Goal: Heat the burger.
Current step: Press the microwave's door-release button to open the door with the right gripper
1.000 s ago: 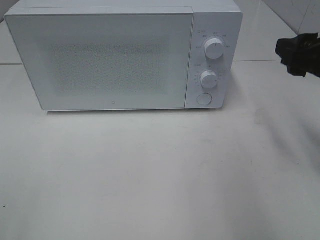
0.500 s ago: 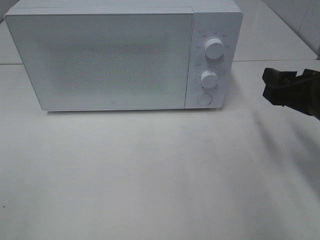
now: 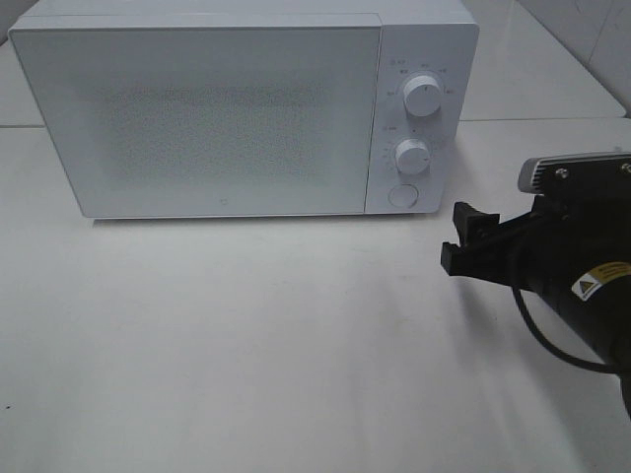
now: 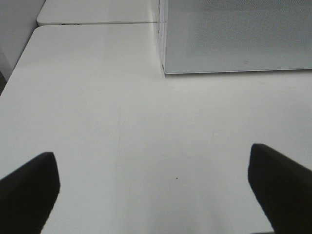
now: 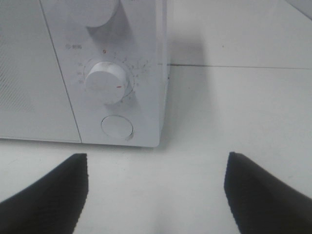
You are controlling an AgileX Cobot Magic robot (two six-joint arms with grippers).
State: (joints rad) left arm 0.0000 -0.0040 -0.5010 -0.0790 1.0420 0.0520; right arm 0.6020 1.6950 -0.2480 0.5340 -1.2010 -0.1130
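The burger is out of view. A white microwave (image 3: 197, 118) stands at the back of the table with its door shut. Its control panel carries an upper knob (image 3: 423, 97), a lower knob (image 3: 412, 157) and a round button (image 3: 401, 195). My right gripper (image 3: 456, 239) hovers open and empty just right of and in front of that panel. The right wrist view faces the lower knob (image 5: 106, 81) and the button (image 5: 117, 126), beyond the open right gripper (image 5: 155, 161). My left gripper (image 4: 152, 156) is open and empty over bare table, near the microwave's (image 4: 234, 34) left front corner.
The white table (image 3: 246, 345) stretches in front of the microwave. A seam (image 3: 532, 119) between table sections runs behind and to the right of the microwave. The table's left edge (image 4: 19, 63) shows in the left wrist view.
My right arm has come in from the right edge, moving left and down toward the front of the microwave's control panel. The microwave has not changed.
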